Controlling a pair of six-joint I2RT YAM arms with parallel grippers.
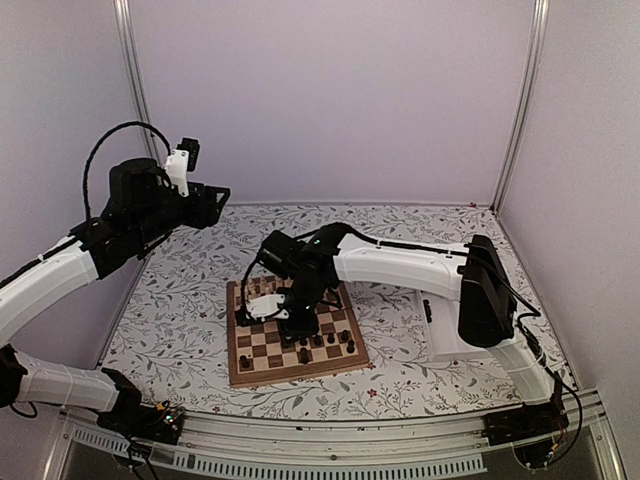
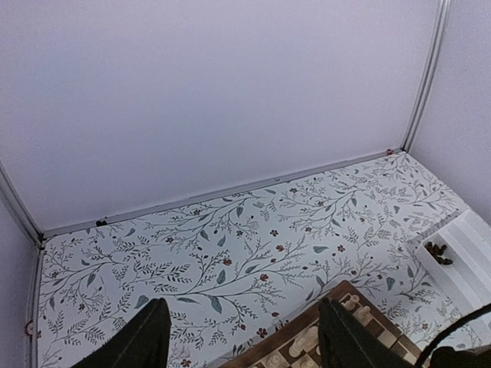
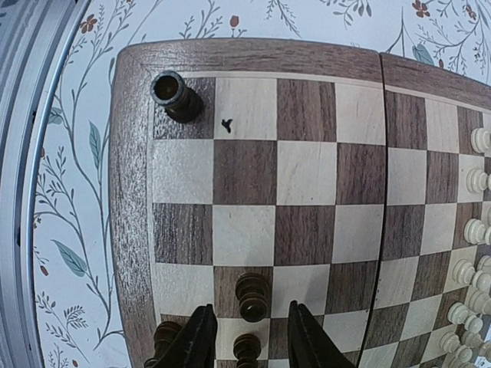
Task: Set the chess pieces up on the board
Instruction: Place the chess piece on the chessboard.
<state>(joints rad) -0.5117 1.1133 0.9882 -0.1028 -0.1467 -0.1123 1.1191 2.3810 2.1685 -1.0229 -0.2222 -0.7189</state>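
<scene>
Dark-brown and cream checks, brown wood border on chessboard (image 3: 307, 172). Near-black rook (image 3: 175, 95) at 11 o'clock corner; cream chessmen (image 3: 474, 230) at 3 o'clock. White tablecloth (image 2: 230, 253), green leaves, red flowers. White tray (image 2: 469, 249).

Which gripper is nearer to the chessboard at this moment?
Right. The right gripper hangs low directly over the board. The left gripper is raised high, off beyond the board's far left corner.

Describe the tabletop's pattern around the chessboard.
The tabletop is white with grey-green leafy vines and small red flowers; left wrist view.
</scene>
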